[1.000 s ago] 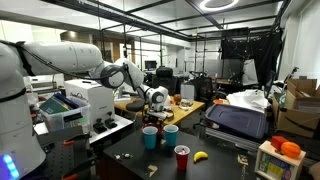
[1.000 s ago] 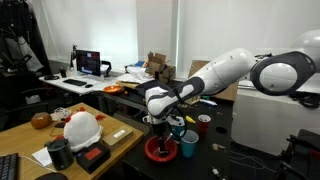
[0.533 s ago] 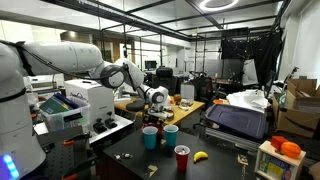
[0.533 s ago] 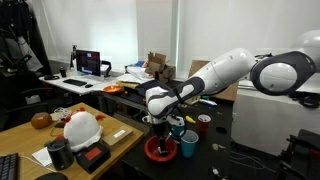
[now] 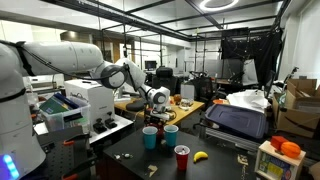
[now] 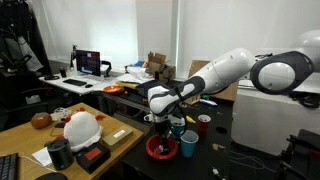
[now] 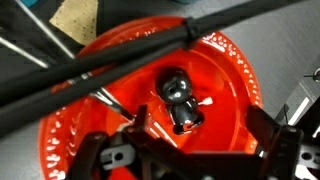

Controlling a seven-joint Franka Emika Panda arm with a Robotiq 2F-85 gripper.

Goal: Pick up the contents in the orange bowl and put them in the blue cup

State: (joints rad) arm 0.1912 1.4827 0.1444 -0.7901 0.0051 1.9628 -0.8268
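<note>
The orange bowl (image 7: 150,105) fills the wrist view. A small dark figurine (image 7: 181,101) lies in its middle. My gripper (image 7: 198,135) is open just above the bowl, with one fingertip (image 7: 135,124) on one side of the figurine and the other at the bowl's rim; it holds nothing. In both exterior views the gripper (image 6: 161,126) (image 5: 157,113) hangs straight over the bowl (image 6: 160,149) (image 5: 150,130). The blue cup (image 6: 188,146) (image 5: 171,135) stands upright right beside the bowl.
A red plastic cup (image 5: 181,157) (image 6: 204,124) and a yellow banana (image 5: 200,156) sit on the black table (image 5: 125,160). Cables (image 7: 100,60) cross the wrist view. Cluttered desks with a white helmet (image 6: 80,127) stand beside the table.
The arm has shifted only slightly over the bowl. The bowl, the figurine and the cups have not moved.
</note>
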